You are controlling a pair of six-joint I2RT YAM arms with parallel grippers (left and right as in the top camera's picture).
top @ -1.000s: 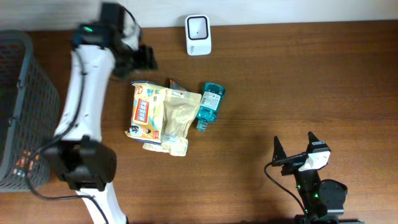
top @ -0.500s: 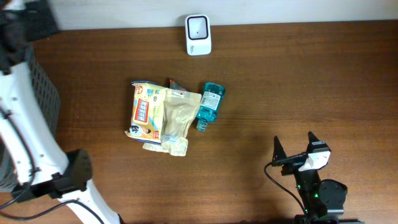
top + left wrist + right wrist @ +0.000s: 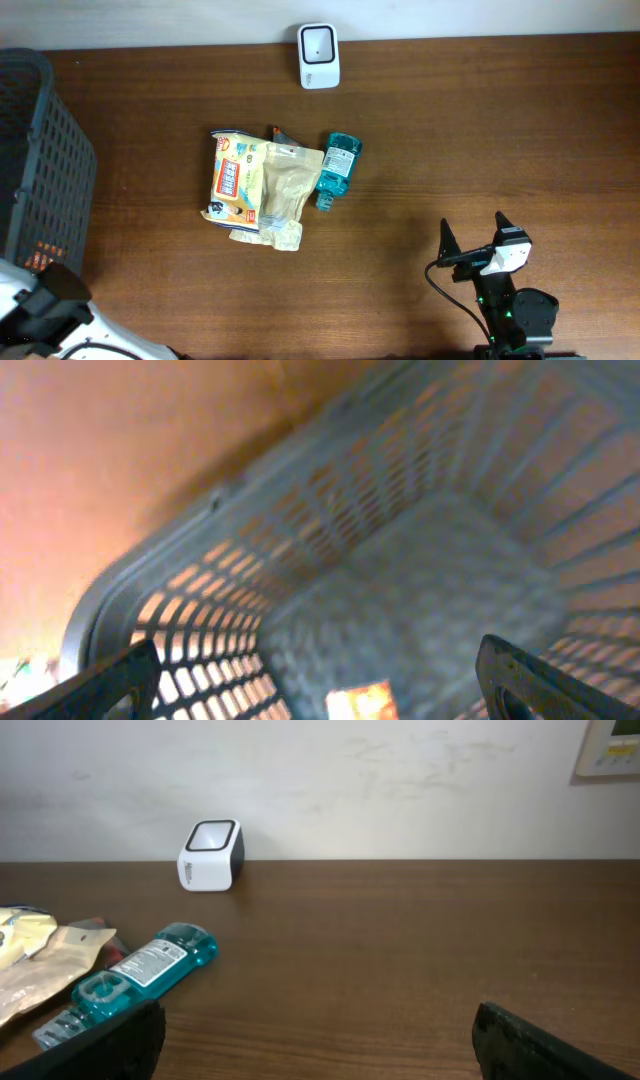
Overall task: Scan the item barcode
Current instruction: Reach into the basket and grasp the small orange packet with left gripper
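Grey basket (image 3: 400,490) below left tool (image 3: 315,665), wide open, empty, right tool (image 3: 320,1025) wide open, empty, teal bottle (image 3: 140,975) ahead

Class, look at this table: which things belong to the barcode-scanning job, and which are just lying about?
For the job: white box-shaped barcode scanner; teal clear plastic bottle; yellow printed snack packet; beige foil pouch; dark grey slatted plastic basket.

Just there, not needed for scanning: beige wall panel.
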